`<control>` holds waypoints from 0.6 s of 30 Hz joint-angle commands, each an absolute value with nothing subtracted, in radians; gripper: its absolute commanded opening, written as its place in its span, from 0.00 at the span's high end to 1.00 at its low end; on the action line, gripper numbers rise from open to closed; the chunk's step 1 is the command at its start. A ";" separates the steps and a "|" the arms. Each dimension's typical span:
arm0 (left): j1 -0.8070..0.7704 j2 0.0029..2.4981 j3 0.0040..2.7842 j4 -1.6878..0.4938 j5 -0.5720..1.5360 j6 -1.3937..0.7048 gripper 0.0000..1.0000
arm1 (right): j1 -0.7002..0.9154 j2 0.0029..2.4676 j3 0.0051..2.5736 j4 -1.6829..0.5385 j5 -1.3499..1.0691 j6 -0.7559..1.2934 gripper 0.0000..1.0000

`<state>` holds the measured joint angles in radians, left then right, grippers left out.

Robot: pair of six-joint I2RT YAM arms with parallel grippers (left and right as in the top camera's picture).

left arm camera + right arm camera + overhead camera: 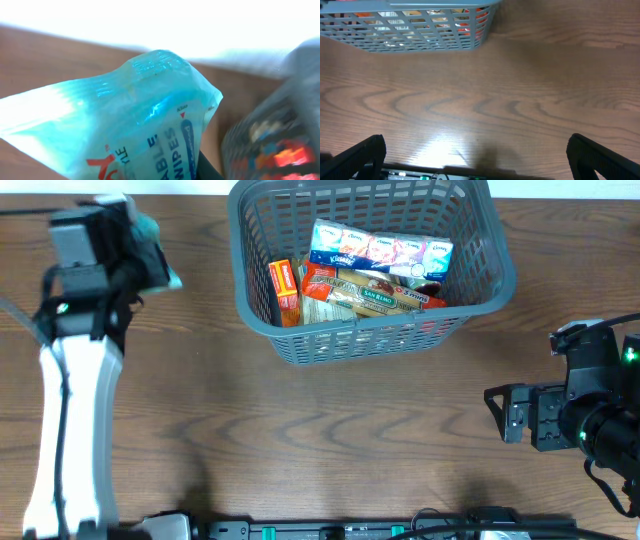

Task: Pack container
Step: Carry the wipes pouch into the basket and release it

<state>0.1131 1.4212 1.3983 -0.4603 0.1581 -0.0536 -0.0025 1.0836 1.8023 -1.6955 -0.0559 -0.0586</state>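
Observation:
The dark grey lattice basket (480,240) stands at the back centre of the table. It holds a blue tissue multipack (380,250), an orange box (284,290) and a flat San Remo packet (375,295). My left gripper (150,265) is at the far left, raised, shut on a teal pack of wipes (130,120) that fills the left wrist view. The basket shows blurred at the right of that view (280,140). My right gripper (500,415) is open and empty at the right, high over the wood. Its view shows the basket's near corner (420,40).
The wooden table (330,440) is bare between the arms. A black bar with cables (350,530) runs along the front edge, also seen in the right wrist view (445,174).

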 commanded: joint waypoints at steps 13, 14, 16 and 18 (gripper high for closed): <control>-0.258 1.321 1.452 -0.360 0.144 -0.057 0.80 | -0.006 1.079 1.805 -1.697 -0.055 -0.049 0.01; -0.272 1.332 1.452 -0.362 0.145 -0.058 0.80 | -0.006 1.079 1.805 -1.697 -0.055 -0.049 0.01; -0.287 1.351 1.452 -0.376 0.145 -0.058 0.80 | -0.006 1.079 1.805 -1.698 -0.055 -0.049 0.01; -0.301 1.369 1.452 -0.397 0.146 -0.058 0.80 | -0.006 1.079 1.805 -1.697 -0.055 -0.050 0.01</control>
<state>-0.2901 1.3586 1.4445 -0.3923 0.1501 -0.0536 -0.0025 1.0836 1.8023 -1.6951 -0.0559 -0.0586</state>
